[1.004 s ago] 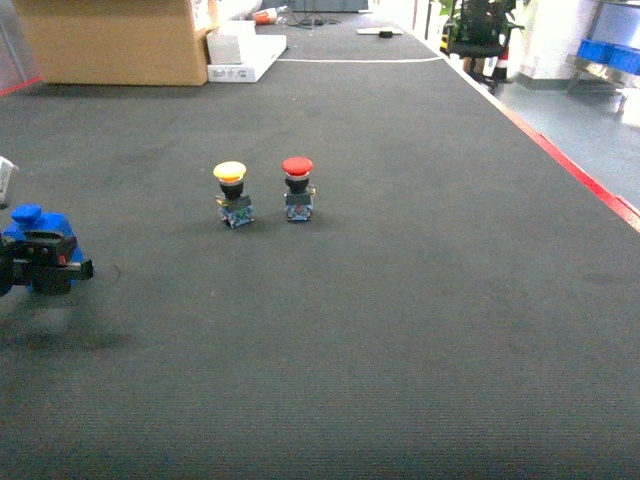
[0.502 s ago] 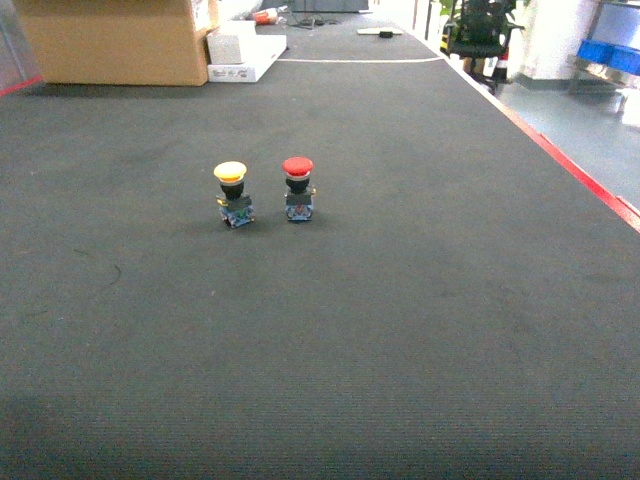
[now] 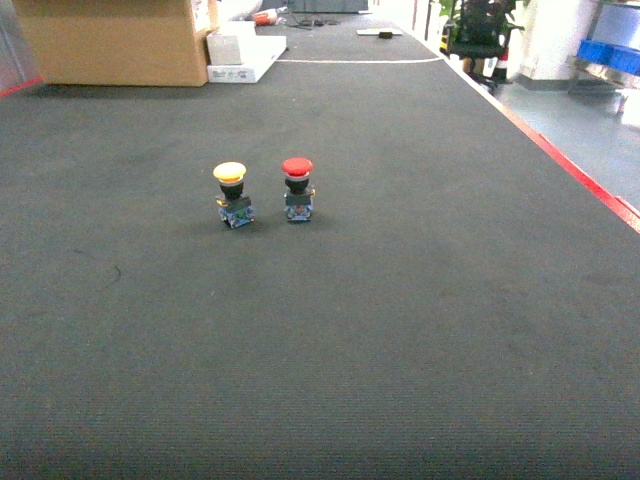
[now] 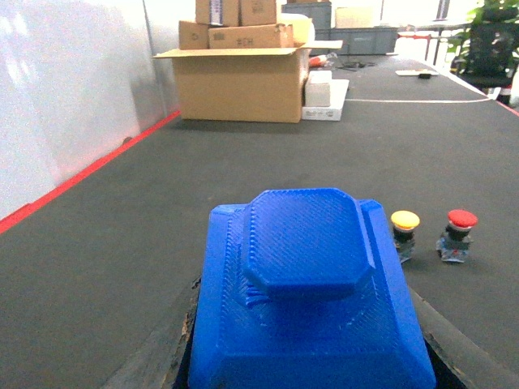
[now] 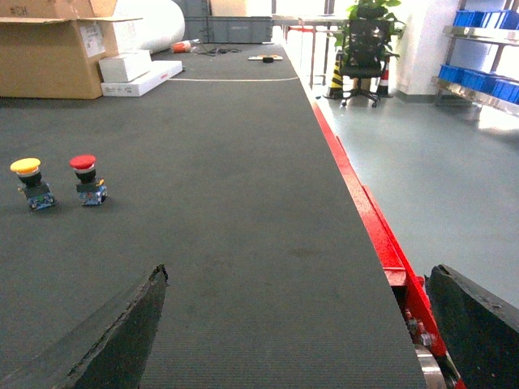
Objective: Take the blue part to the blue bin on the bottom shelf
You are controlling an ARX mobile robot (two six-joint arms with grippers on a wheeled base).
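Observation:
The blue part [image 4: 308, 284], a ribbed plastic block with an octagonal raised top, fills the lower left wrist view. My left gripper [image 4: 312, 361] is shut on it, and only the dark edges of its fingers [image 4: 166, 356] show beside the block. In the right wrist view my right gripper [image 5: 292, 332] stands open over the dark belt [image 5: 243, 203] with nothing between its fingers. Neither gripper shows in the head view. The bottom shelf is out of view.
A yellow push button [image 3: 232, 194] and a red push button [image 3: 298, 188] stand side by side mid-belt. Cardboard boxes [image 3: 115, 40] sit at the far left end. A red belt edge [image 3: 590, 185] runs along the right. Blue bins [image 5: 478, 20] line a distant rack.
A second ago my left gripper with the blue part was at the left edge of the head view. It has since left that view; the buttons have not moved.

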